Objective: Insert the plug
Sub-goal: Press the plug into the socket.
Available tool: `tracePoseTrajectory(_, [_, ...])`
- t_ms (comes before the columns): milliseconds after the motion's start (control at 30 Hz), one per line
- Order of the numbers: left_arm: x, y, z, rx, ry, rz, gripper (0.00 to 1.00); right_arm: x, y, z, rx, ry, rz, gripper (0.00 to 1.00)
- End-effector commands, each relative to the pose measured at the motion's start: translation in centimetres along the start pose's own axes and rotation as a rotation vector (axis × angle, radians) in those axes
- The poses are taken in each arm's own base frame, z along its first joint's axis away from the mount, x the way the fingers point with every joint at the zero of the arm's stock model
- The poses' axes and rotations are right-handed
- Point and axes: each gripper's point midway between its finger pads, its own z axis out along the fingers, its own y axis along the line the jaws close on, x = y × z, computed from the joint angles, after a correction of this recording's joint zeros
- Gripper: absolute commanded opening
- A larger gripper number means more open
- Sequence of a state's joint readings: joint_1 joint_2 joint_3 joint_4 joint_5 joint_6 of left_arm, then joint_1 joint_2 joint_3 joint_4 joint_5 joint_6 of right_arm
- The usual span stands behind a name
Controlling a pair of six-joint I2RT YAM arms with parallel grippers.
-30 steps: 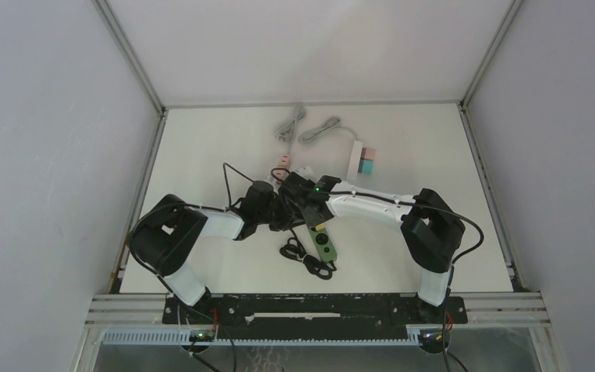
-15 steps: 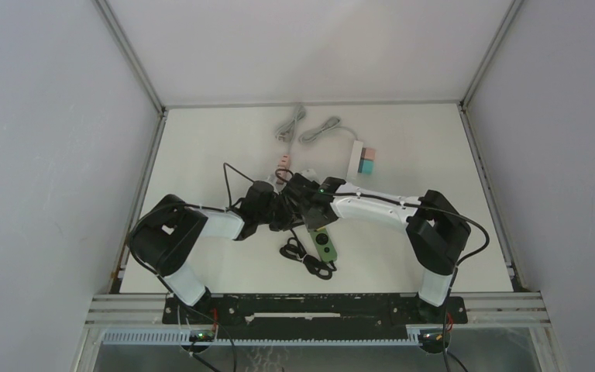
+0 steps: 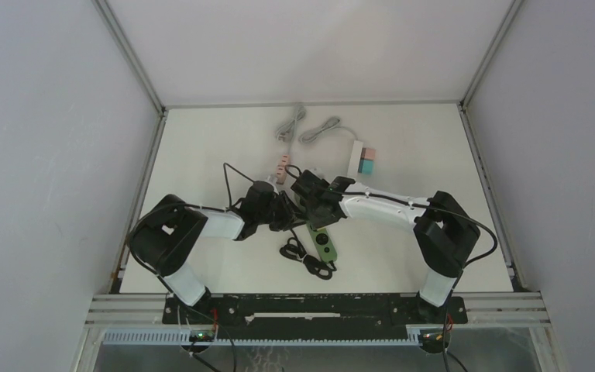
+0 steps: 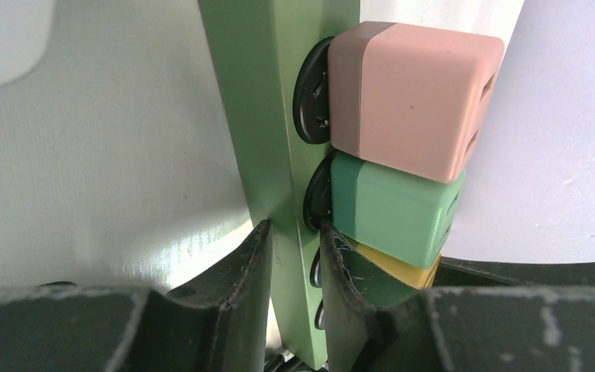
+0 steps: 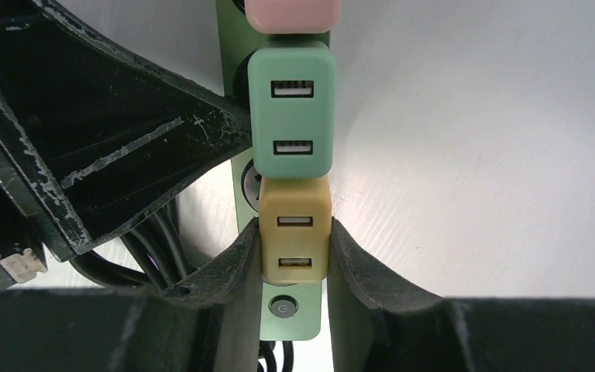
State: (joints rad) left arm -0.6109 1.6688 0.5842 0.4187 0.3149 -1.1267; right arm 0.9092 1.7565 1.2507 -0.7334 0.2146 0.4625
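left jaws: clamp green strip (image 4: 267, 116) | right jaws: grip yellow plug (image 5: 294, 232) (green plug (image 5: 290, 116) just beside)

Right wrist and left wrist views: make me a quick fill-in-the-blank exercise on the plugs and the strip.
The plug in the right gripper is coloured ____. Next to it sits the green plug, then the end plug, coloured ____. The power strip in the left gripper is coloured ____.
Missing: yellow, pink, green.
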Motion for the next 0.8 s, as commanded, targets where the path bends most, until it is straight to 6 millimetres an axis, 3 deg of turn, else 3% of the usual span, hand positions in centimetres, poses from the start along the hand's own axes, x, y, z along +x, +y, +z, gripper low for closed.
tracePoseTrajectory(0, [0.9, 0.4, -0.1, -0.018, 0.017, 0.008, 0.32, 2.3, -0.6, 2.2, -0.005, 0.067, 0.057, 0.00])
tracePoseTrajectory(400, [0.9, 0.5, 0.0, -0.019, 0.017, 0.007, 0.32, 5.4, -1.0, 4.8, 0.048, 0.161, 0.012, 0.00])
tracePoseTrajectory(533, [1.0, 0.5, 0.1, -0.020, 0.020, 0.006, 0.32, 5.6, -1.0, 4.7, 0.066, 0.168, -0.014, 0.00])
tracePoseTrajectory(633, [1.0, 0.5, 0.1, -0.020, 0.021, 0.006, 0.32, 4.6, -0.2, 3.5, 0.029, 0.125, -0.013, 0.00])
tracePoseTrajectory(767, [1.0, 0.5, 0.1, -0.020, 0.020, 0.004, 0.32, 2.9, 0.5, 1.7, -0.018, 0.065, -0.006, 0.26])
